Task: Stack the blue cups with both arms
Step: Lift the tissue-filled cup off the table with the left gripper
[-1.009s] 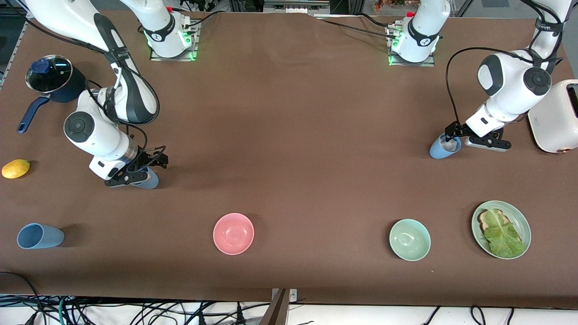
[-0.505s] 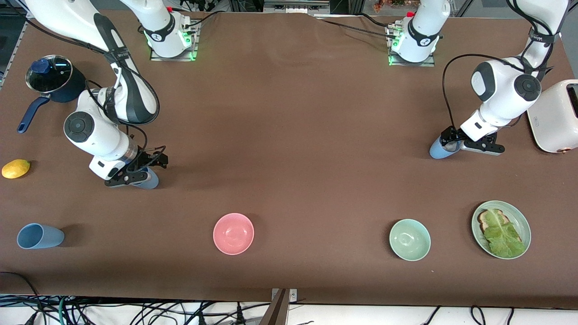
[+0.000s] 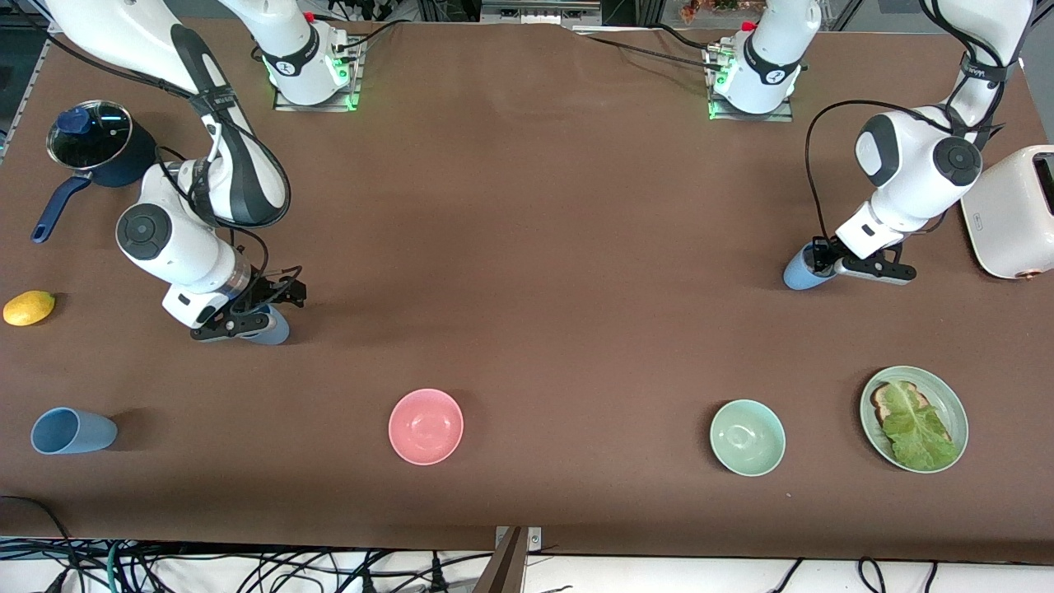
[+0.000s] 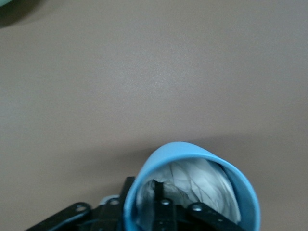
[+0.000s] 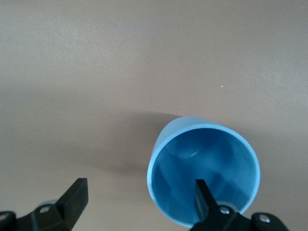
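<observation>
A light-blue cup sits on the table at the left arm's end, near the toaster. My left gripper is shut on its rim, one finger inside and one outside; crumpled white paper lies inside it. A second blue cup is at the right arm's end. My right gripper is low at it and open, with one finger inside the cup and the other outside, apart from the wall. A third blue cup is nearer the front camera.
A dark-blue lidded saucepan and a lemon are on the right arm's side of the table. A pink bowl, a mint-green bowl and a plate with toast and lettuce line the front. A white toaster stands beside the left arm.
My left gripper has shifted slightly over its cup and its fingers have closed on the rim. The right arm and its cup have not moved.
</observation>
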You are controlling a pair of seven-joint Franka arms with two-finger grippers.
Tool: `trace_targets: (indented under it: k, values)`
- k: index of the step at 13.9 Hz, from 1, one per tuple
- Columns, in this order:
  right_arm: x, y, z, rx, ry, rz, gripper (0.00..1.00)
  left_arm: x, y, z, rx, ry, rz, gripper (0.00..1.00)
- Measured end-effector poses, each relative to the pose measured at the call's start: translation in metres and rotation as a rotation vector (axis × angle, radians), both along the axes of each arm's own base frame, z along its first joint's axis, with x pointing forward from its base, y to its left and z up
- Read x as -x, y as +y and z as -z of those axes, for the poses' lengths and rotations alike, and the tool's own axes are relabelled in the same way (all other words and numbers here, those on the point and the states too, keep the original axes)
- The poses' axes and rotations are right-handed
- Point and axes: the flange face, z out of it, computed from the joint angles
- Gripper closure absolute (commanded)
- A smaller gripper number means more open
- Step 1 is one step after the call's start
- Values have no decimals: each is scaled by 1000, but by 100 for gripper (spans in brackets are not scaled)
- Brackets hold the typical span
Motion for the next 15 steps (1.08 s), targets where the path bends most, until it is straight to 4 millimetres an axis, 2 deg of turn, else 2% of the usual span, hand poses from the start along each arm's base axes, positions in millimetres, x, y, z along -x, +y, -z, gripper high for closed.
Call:
trace_targets:
  k: [5,7,11,15]
  values:
    - [2,0,-6,2,13,0,2,-2,0,-4,-1,-8,2,100]
    - [2,0,-8,2,12,0,2,-8,-7,-14,-2,-14,18,100]
    - [2,0,-12,2,7,0,2,-30,-26,-62,5,-2,60,100]
    - [2,0,-12,2,7,0,2,-66,-41,-128,24,65,75,100]
